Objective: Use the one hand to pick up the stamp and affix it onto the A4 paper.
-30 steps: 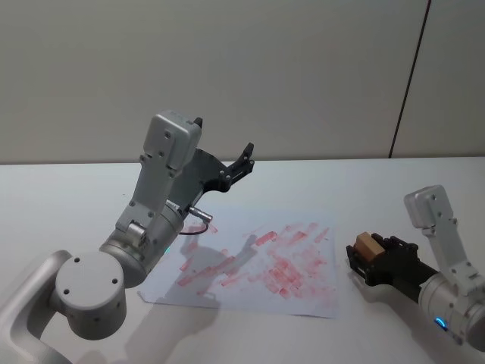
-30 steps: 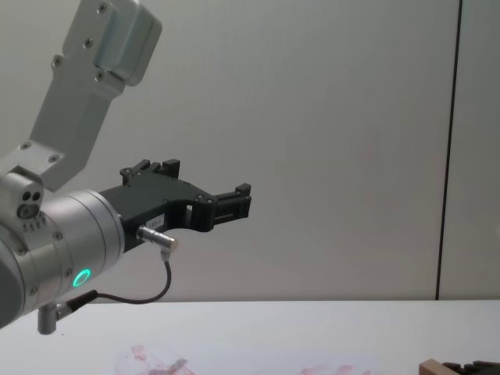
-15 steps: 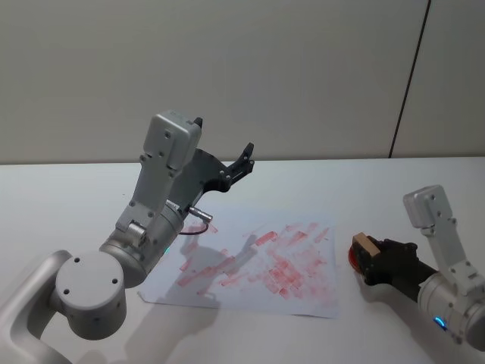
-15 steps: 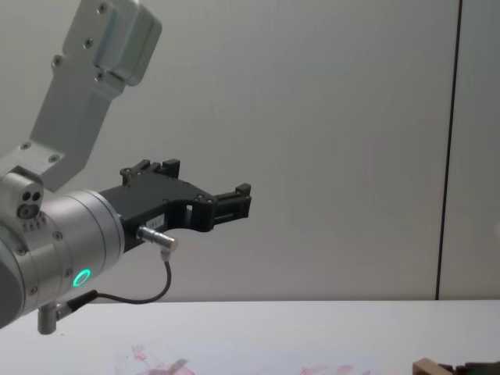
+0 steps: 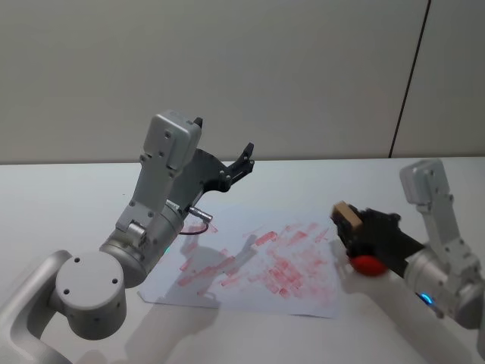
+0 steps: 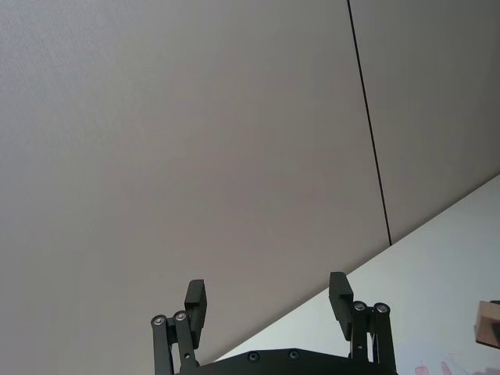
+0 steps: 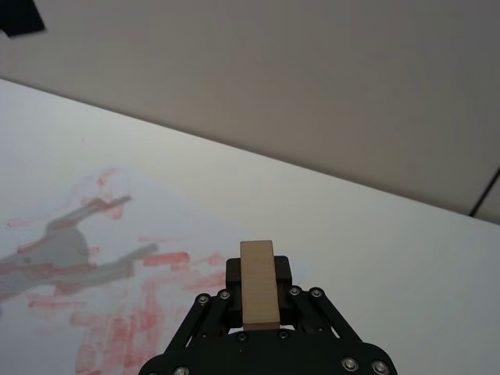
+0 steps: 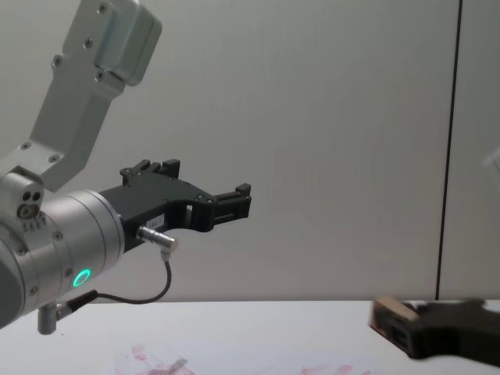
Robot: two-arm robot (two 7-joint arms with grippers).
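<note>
Snugly in right tool's (image 7: 258, 270) grip: slim light-brown wooden stamp (image 7: 258, 301); left tool (image 6: 266, 291) spread.

Light-grey arm casings (image 5: 163, 163), black jaws with silver screws, green ring light (image 8: 80, 277), thin black cable (image 8: 167, 273)

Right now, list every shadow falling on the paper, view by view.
Head view: the left gripper and its arm throw a grey shadow across the left half of the A4 paper. Right wrist view: a forked grey shadow, like open jaws, lies over the ink marks to the left of the stamp. Chest view: one small grey patch on the paper.
</note>
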